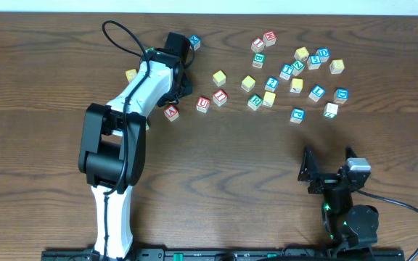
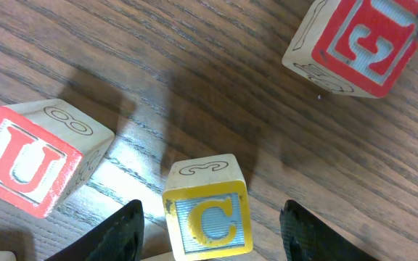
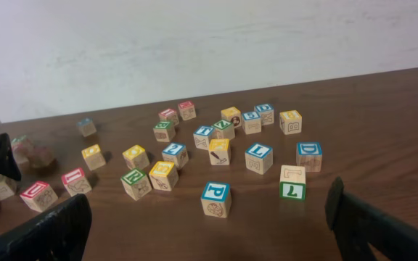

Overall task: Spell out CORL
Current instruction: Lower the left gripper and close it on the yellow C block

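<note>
Yellow-faced C cube [image 2: 207, 221] sits between the parted fingers of my left gripper [image 2: 210, 214], gaps either side; my right gripper [image 3: 205, 199] gapes wide, empty

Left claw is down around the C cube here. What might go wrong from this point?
1. The C cube sits slightly off-centre in the open left claw, nearer one finger and a little turned. Closing may push or twist it rather than pinch it squarely.
2. The red U cube lies close on that same side, so a sideways correction could knock it.
</note>
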Available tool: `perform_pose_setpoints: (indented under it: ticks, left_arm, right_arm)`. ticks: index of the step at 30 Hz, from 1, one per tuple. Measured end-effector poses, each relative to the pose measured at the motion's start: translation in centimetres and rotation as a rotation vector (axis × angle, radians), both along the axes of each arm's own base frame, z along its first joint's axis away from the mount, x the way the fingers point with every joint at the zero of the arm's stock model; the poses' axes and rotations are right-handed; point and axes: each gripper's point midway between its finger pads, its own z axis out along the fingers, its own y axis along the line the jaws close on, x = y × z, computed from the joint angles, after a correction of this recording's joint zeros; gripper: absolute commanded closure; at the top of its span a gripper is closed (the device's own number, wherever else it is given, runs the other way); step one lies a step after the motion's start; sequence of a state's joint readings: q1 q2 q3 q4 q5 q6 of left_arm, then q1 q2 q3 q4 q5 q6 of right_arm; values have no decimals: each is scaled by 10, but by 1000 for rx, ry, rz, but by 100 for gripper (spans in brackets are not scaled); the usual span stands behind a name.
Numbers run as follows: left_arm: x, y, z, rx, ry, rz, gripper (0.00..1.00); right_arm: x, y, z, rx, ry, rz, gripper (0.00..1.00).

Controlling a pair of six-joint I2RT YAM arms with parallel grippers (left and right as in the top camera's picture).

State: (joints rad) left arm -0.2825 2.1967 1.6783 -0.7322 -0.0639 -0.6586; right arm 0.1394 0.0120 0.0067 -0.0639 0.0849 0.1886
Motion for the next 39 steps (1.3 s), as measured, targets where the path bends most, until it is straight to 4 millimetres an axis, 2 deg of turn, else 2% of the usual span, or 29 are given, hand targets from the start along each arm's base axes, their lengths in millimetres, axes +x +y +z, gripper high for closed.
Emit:
perform_pose_setpoints:
  ticks: [22, 26, 30, 39]
  left_arm:
    - [2, 5, -3, 19, -9, 54, 43]
    - [2, 5, -3, 19, -9, 55, 51]
    - [2, 5, -3, 19, -10, 57, 64]
    - [2, 7, -3, 26, -12, 59, 72]
  right_arm:
    - [0, 0, 0, 0, 0, 0, 1]
    - [0, 0, 0, 0, 0, 0, 1]
    - [0, 0, 0, 0, 0, 0, 1]
    - [0, 0, 0, 0, 0, 0, 1]
